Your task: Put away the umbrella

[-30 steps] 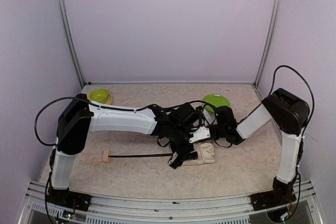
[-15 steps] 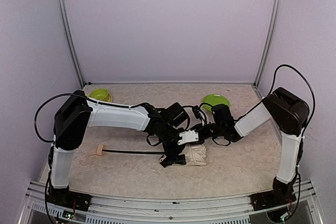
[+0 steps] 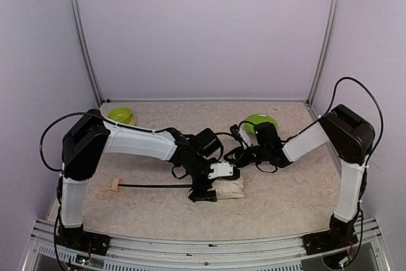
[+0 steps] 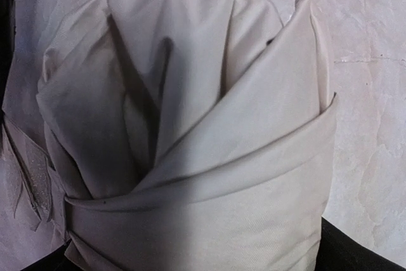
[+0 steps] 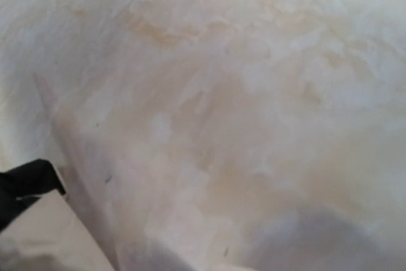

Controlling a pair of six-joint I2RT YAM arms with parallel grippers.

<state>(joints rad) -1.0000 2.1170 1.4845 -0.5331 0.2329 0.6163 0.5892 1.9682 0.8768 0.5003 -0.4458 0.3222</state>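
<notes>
- The left gripper (image 3: pixel 210 191) is at the umbrella's cream canopy, which is lying on the table (image 3: pixel 285 201), shaft pointing toward nine o'clock; I cannot tell whether it is open or closed.
- The right gripper (image 3: pixel 236 155) is hovering at twelve o'clock of the canopy; I cannot tell its grip.

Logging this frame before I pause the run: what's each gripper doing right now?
Left gripper: at the umbrella, around its folded canopy; cannot tell whether it is open or closed.
Right gripper: hovering low over the table; cannot tell its grip, as its fingers are not clear in any view.
</notes>
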